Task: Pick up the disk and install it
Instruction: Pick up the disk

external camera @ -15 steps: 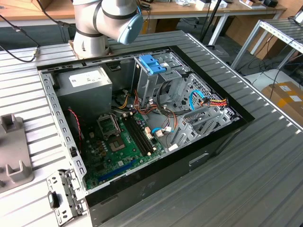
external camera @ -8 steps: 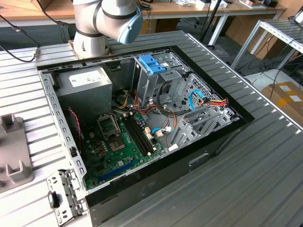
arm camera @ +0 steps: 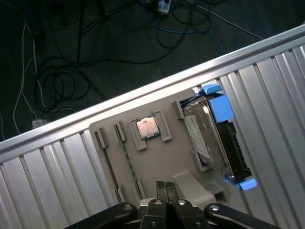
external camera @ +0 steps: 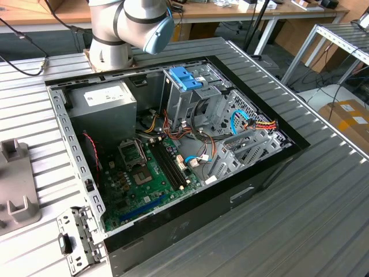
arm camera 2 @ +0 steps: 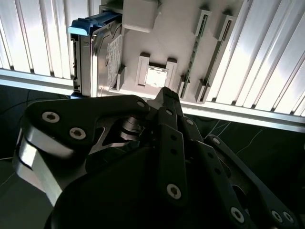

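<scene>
End effector [arm camera: 165, 186] pinched together, empty; disk [arm camera: 209, 138] stands edgewise in the holder [external camera: 17, 196], nine o'clock of the case [external camera: 190, 228]. Descending closed probably topples it.

We logged the disk [arm camera: 209, 138] on edge in the holder tray [arm camera: 176, 155], beside a processor chip [arm camera: 147, 128], the tray on the ribbed table [arm camera: 47, 176].

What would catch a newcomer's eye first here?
The opened computer case in the middle of the exterior view, its green motherboard exposed. In both wrist views, the disk in its blue frame stands on edge in a grey holder, with the black gripper hovering close by.
</scene>
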Controlling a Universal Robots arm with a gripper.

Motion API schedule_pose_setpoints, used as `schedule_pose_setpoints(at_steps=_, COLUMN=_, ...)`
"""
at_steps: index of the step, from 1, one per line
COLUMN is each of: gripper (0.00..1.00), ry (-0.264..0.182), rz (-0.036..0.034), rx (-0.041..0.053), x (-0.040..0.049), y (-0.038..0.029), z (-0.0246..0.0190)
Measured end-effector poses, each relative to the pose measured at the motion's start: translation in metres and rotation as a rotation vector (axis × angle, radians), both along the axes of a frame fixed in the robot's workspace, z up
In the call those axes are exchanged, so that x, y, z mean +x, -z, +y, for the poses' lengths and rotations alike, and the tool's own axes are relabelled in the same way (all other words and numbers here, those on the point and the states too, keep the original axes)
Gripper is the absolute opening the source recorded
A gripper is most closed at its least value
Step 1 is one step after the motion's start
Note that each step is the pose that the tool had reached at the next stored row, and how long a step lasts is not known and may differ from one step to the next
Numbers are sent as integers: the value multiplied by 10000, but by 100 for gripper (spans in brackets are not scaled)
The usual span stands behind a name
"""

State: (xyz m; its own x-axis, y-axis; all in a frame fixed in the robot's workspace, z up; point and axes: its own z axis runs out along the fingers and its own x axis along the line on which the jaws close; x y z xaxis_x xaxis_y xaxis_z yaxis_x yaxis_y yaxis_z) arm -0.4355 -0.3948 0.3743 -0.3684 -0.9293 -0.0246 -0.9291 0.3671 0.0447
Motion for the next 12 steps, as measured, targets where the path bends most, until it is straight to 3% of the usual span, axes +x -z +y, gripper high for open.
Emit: schedule_pose_setpoints(at_steps=12, gripper=11, ry=-402, rz=0, rx=0, x=0, y=0, z=0)
